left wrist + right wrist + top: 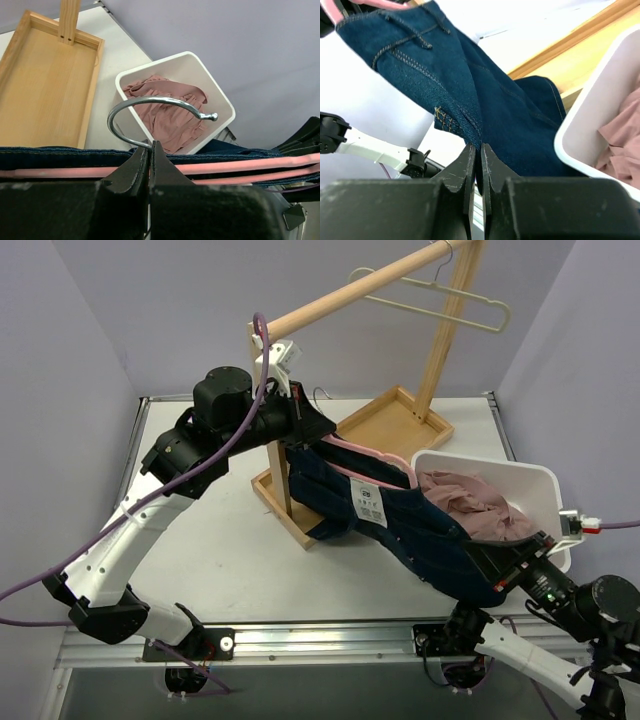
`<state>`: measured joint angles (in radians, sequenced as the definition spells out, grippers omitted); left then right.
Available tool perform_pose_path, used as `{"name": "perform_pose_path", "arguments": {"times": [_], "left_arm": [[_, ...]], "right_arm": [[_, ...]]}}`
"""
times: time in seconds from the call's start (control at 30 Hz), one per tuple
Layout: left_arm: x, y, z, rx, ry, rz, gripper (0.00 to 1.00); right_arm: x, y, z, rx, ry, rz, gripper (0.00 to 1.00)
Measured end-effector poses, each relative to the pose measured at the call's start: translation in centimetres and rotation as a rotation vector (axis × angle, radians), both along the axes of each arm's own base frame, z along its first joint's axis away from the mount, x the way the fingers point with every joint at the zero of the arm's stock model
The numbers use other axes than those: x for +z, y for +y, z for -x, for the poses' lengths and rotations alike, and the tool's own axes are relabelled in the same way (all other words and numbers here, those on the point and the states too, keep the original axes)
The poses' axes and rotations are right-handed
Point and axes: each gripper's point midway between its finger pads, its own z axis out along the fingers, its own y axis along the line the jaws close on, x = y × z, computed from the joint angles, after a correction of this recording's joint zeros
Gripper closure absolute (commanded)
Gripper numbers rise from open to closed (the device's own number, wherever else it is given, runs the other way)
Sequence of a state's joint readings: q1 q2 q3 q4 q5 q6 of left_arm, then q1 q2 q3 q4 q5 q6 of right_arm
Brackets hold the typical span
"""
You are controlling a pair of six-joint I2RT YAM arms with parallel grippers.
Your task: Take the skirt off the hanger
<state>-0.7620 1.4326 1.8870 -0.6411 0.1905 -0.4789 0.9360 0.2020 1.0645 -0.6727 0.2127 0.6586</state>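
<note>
The dusty-pink skirt (480, 505) lies crumpled in a white bin (500, 465); it also shows in the left wrist view (167, 107) and the right wrist view (620, 145). The cream hanger (440, 302) hangs bare on the wooden rail at the top right. My left gripper (300, 425) (150, 145) is shut on the base of the silver hook (150, 102) of a pink hanger (240, 165). That hanger carries a dark blue denim garment (420, 530). My right gripper (505, 575) (481, 147) is shut on the denim garment's (470, 85) lower end, beside the bin.
A wooden rack stands mid-table, with a rail (350, 295), uprights and one long tray base (400, 420) (40, 90). The bin (220, 100) (590, 115) sits at the right. The stretched denim spans from the near rack post to the bin's front.
</note>
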Motion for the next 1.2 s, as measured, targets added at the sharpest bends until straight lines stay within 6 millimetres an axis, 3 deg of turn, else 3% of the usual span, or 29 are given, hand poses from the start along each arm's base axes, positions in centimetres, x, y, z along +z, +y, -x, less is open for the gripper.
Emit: {"name": "perform_pose_path", "arguments": {"times": [0.1, 0.23, 0.37, 0.6, 0.8, 0.97, 1.2], "left_arm": [[0.5, -0.3, 0.5, -0.018, 0.009, 0.019, 0.98], [1.2, 0.1, 0.4, -0.006, 0.009, 0.039, 0.98], [1.2, 0.3, 0.1, 0.009, 0.007, 0.039, 0.98], [1.9, 0.1, 1.0, -0.032, 0.031, 0.076, 0.98], [3.6, -0.2, 3.2, -0.120, 0.056, 0.160, 0.98], [4.6, -0.7, 5.1, -0.218, 0.072, 0.223, 0.98], [5.1, -1.7, 7.2, -0.358, 0.139, 0.306, 0.98]], "right_arm": [[0.2, -1.2, 0.5, -0.021, 0.001, 0.002, 1.00], [-1.2, -2.5, 1.0, -0.051, 0.023, 0.034, 1.00], [-1.9, -2.9, 1.1, -0.056, 0.025, 0.037, 1.00], [-4.4, 0.5, -1.0, -0.035, 0.077, 0.107, 1.00], [-4.3, 4.3, -3.9, -0.025, 0.096, 0.172, 1.00], [-3.1, 6.7, -6.4, -0.040, 0.083, 0.230, 1.00], [1.0, 9.6, -10.4, -0.100, 0.015, 0.259, 1.00]]}}
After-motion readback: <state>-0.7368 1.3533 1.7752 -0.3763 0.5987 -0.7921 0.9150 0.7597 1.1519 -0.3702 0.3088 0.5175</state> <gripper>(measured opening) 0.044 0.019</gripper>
